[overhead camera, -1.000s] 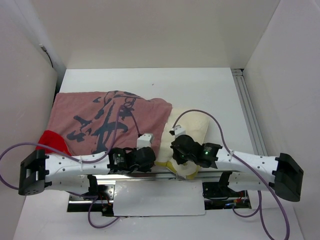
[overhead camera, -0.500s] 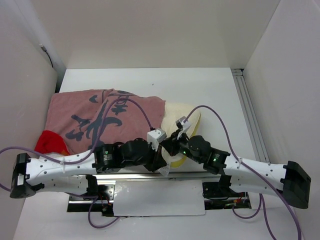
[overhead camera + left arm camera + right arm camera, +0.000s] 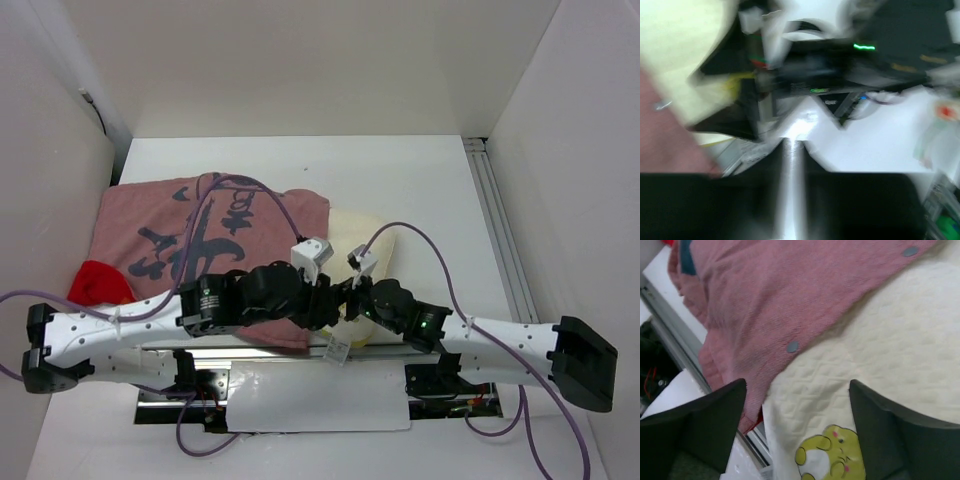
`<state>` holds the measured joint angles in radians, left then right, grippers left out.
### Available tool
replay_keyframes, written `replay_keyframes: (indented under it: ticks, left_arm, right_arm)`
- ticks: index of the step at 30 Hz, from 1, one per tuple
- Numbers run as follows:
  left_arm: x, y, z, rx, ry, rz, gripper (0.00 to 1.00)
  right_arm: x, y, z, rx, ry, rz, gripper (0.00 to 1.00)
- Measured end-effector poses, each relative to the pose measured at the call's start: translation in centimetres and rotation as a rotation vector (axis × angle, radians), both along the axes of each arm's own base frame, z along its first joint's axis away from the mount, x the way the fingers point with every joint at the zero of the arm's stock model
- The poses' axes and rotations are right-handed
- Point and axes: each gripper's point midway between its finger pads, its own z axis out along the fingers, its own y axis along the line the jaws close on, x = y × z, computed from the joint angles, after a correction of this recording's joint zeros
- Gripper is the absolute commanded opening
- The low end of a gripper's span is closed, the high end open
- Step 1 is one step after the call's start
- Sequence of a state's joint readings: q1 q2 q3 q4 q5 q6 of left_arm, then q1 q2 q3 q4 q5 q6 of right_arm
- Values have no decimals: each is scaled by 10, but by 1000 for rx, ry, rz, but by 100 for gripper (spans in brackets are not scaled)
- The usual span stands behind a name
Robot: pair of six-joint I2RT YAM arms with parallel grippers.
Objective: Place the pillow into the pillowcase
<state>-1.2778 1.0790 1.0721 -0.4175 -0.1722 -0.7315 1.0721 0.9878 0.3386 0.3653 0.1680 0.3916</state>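
The pillow point(image 3: 880, 340) lies mid-table, its left part covered by the pillowcase point(image 3: 780, 295) and its right end bare. The right gripper point(image 3: 797, 387) hovers over the case's hem with its fingers spread wide. The left gripper point(image 3: 325, 303) is partly open. I'd pinch only the hem, then draw it rightward.

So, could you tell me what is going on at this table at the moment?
Two robot arms are working a cream pillow into a faded red pillowcase. The case's edge overlaps the pillow's left side; its right end shows bare. The left gripper and right gripper meet at the near edge, by the case's opening. The right gripper is open above the pillow's yellow emblem; the left gripper is partly open.
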Motion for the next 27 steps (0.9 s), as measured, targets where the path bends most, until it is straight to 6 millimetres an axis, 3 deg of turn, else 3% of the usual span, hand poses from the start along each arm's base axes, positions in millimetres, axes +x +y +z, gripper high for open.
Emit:
replay_keyframes:
  ticks: [1, 3, 6, 9, 13, 17, 21, 24, 25, 27]
  left_arm:
    - [8, 4, -5, 46, 1, 50, 67]
    - [28, 10, -7, 128, 8, 176, 75]
    - [70, 16, -1, 191, 12, 331, 75]
    - [129, 26, -4, 245, 16, 478, 75]
    - [200, 32, -41, 412, 42, 576, 75]
    - [227, 21, -83, 543, 74, 553, 75]
    - [235, 26, -123, 663, 129, 531, 66]
    - [240, 36, -140, 720, 169, 549, 48]
    - [241, 40, -144, 735, 179, 557, 33]
    - [243, 45, -148, 747, 194, 572, 17]
  right_arm:
    - [2, -4, 2, -10, 8, -29, 99]
    - [8, -16, 12, -4, 22, -105, 99]
    - [26, -44, 32, 18, 45, -266, 99]
    - [48, -78, 45, 36, 77, -443, 99]
    - [77, -127, 49, 33, 133, -658, 99]
    - [103, -165, 28, -4, 248, -768, 99]
    - [113, -186, -4, -15, 404, -760, 99]
    - [108, -173, -19, 1, 487, -657, 99]
    - [105, -166, -24, 3, 507, -614, 99]
    - [99, -150, -31, 3, 538, -538, 99]
